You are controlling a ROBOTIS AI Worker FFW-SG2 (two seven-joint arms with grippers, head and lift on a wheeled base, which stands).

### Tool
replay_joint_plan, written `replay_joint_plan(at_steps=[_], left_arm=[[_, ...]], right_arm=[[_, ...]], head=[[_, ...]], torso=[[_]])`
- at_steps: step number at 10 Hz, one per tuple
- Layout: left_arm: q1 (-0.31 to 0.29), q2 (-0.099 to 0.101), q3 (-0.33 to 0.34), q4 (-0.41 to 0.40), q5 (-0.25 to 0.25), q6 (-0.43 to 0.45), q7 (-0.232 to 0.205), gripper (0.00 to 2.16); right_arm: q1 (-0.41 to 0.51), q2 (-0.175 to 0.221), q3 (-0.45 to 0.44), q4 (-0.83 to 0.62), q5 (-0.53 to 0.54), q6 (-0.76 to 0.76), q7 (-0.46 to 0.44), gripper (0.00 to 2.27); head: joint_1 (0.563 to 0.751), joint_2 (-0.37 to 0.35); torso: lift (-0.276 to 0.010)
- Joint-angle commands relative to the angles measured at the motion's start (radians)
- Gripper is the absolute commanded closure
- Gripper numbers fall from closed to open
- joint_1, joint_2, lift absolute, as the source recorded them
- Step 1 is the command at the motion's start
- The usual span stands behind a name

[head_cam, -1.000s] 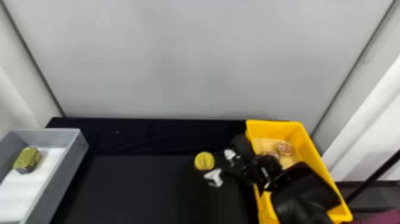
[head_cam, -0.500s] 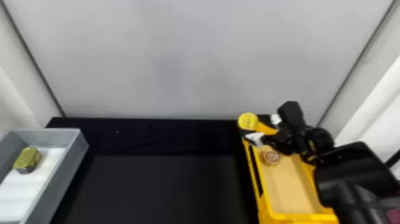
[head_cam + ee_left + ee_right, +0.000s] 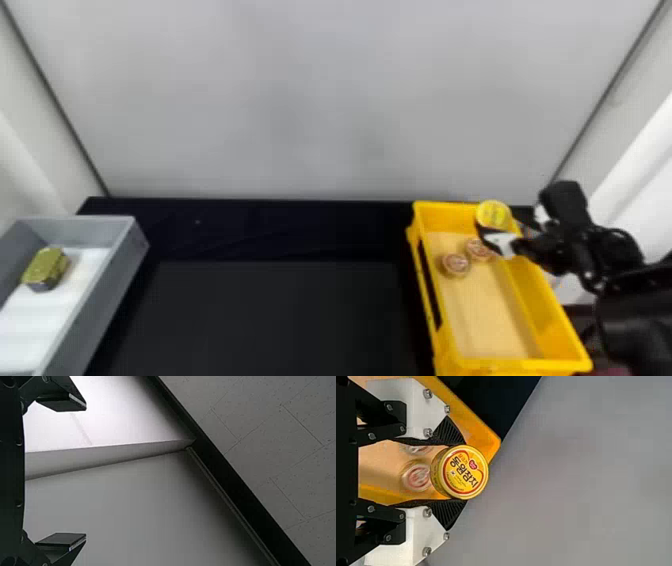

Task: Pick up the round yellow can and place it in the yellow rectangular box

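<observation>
"Black right gripper's (image 3: 465, 472) jaws?"

"Clasping the round yellow metal can (image 3: 493, 215) above the yellow rectangular box (image 3: 520, 364), by its far right corner; black left gripper (image 3: 86, 471) gapes."

"Next?"

"Shift inward, lower it level to bare floor, then release."

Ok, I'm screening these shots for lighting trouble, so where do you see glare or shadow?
Left wrist view: bright, washed-out patch on the white panel, with a much dimmer ceiling. Head view: soft shading on the grey wall, while the black tabletop swallows most detail. Right wrist view: the yellow can has a fairly evenly lit lid, no strong glare.
</observation>
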Motion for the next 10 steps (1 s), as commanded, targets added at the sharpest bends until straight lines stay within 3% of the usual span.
replay_joint_plan(at_steps=[1,3,6,10], left_arm=[[0.0,0.001,-0.001,0.0,0.0,-0.002,0.0,0.12],[0.002,0.001,-0.002,0.002,0.0,-0.002,-0.001,0.12],[-0.007,0.002,-0.011,0.005,0.0,-0.002,-0.003,0.12],[-0.011,0.004,-0.019,0.006,0.0,-0.002,-0.003,0.12]], right_arm=[[0.049,-0.002,-0.07,0.036,0.0,0.038,-0.006,0.65],[0.075,0.006,-0.09,0.077,-0.017,0.05,-0.007,0.65],[0.067,0.006,-0.073,0.223,-0.192,0.027,-0.104,0.65],[0.054,0.006,-0.042,0.333,-0.27,0.021,-0.168,0.65]], head=[[0.694,-0.058],[0.694,-0.058],[0.694,-0.058],[0.694,-0.058]], torso=[[0.0],[0.0],[0.0],[0.0]])
